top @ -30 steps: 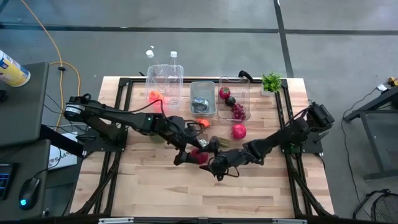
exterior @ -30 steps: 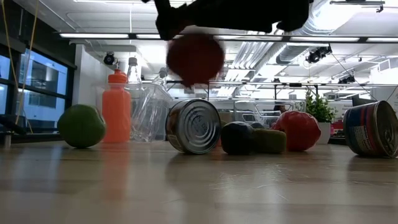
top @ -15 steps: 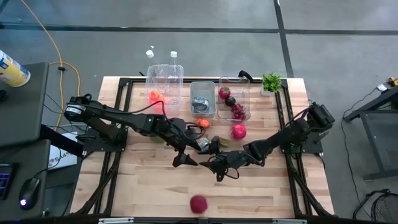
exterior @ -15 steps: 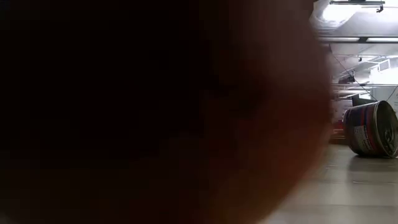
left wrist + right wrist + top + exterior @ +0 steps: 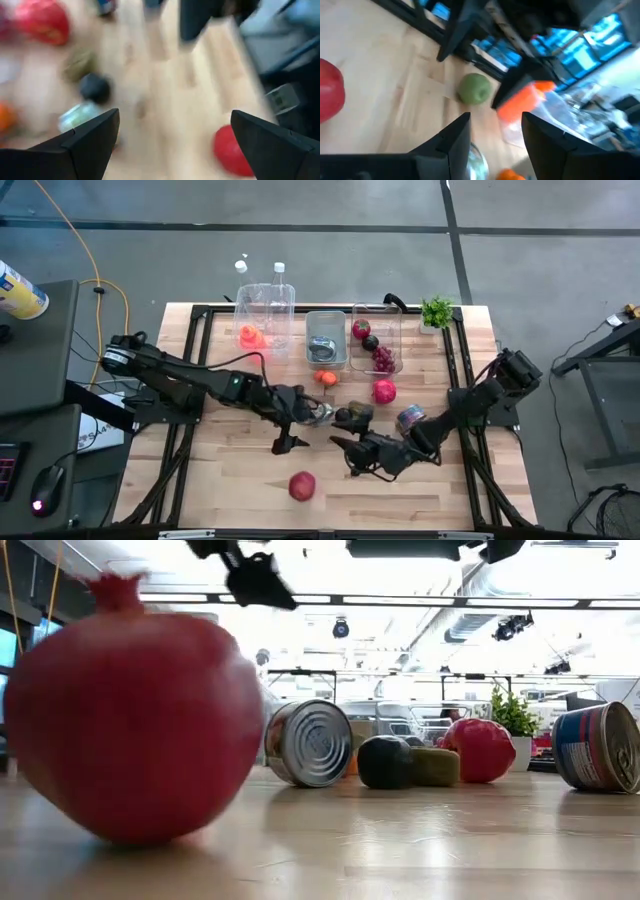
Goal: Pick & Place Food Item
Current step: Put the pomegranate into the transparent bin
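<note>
Dark left gripper (image 5: 283, 442) hangs with fingers spread wide, holding nothing; the right gripper (image 5: 343, 456) beside it is partly parted, also empty. Well in front of both, a red pomegranate (image 5: 302, 486) lies loose on the wooden table (image 5: 440, 490).
</note>
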You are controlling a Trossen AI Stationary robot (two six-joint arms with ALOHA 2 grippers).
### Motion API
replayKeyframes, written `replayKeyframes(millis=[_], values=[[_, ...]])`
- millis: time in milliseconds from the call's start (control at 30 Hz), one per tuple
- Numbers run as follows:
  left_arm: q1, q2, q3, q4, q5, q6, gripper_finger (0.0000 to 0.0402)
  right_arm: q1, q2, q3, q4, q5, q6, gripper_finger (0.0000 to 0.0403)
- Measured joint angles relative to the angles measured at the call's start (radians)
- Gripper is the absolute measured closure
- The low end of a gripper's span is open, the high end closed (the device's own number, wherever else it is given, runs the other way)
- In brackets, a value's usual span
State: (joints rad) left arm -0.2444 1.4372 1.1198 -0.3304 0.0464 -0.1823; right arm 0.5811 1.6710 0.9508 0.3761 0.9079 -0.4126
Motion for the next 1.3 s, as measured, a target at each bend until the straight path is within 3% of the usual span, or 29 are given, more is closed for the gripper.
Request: replayKeyframes(millis=[233, 567, 900, 1300], values=[[-0.154, -0.032, 0.0, -0.224, -0.342, 0.028, 0.0031, 0.064, -0.004, 0.0, 0.0, 0.154, -0.002, 0.0239], [-0.341, -0.032, 0.0, -0.25, -0.497, -0.087, 0.0031, 0.101, -0.004, 0.0, -0.002, 0.242, 0.004, 0.0239], [-0.344, -0.032, 0.0, -0.251, -0.591, -0.235, 0.0031, 0.102, -0.004, 0.0, -0.042, 0.242, 0.067, 0.0239], [-0.371, 0.032, -0.001, -0.272, -0.534, -0.259, 0.0003, 0.107, -0.004, 0.0, -0.112, 0.242, 0.129, 0.0239]])
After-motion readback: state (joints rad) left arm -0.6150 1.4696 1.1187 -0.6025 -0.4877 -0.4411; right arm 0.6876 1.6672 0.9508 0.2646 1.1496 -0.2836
